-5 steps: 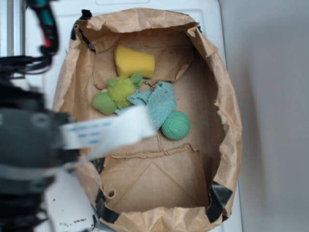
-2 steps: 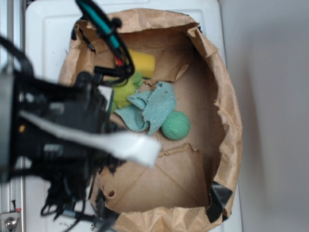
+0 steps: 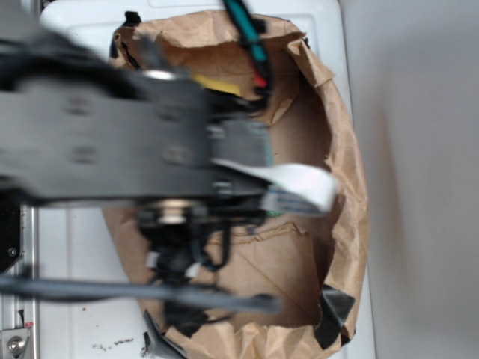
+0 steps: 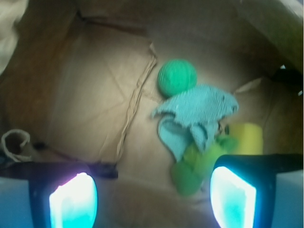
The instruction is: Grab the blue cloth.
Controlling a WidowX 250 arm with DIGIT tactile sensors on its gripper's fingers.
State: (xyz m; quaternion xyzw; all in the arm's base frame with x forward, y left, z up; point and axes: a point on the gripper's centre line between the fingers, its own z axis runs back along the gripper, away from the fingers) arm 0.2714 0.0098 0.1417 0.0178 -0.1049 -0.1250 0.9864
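Brown paper bag (image 4: 85, 95) floor holds blue cloth (image 4: 197, 114), touching green ball (image 4: 176, 77). Claw (image 4: 152, 199) spread wide, empty, above. Best: centre over cloth's bunched middle, drop straight, avoid ball & yellow sponge (image 4: 247, 137).

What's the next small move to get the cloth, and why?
Probably lower the open gripper toward the blue cloth, shifting slightly right. The wrist view shows the cloth lying flat in the paper bag, right of centre between the fingers, touching the green ball.
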